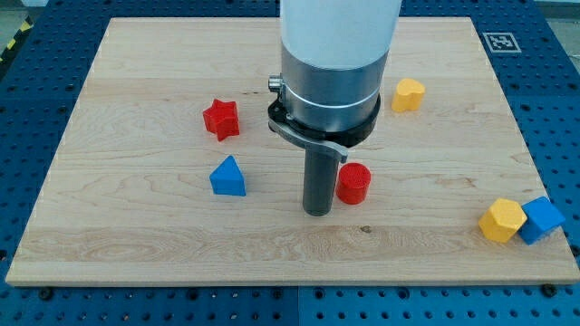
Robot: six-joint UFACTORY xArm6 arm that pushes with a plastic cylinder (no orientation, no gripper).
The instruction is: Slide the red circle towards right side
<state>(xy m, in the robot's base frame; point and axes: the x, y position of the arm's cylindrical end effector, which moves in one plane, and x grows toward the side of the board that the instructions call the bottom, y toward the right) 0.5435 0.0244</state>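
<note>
The red circle [353, 183] is a short red cylinder a little right of the board's middle. My tip [317, 213] is at the lower end of the dark rod, just to the left of the red circle and close against its left side. The arm's white and grey body hangs over the top middle of the view and hides the board behind it.
A red star [221, 119] and a blue triangle [227, 177] lie to the view's left of the tip. A yellow block [408, 94] is at upper right. A yellow hexagon [501, 220] and blue block [542, 219] touch near the wooden board's [136, 244] bottom right corner.
</note>
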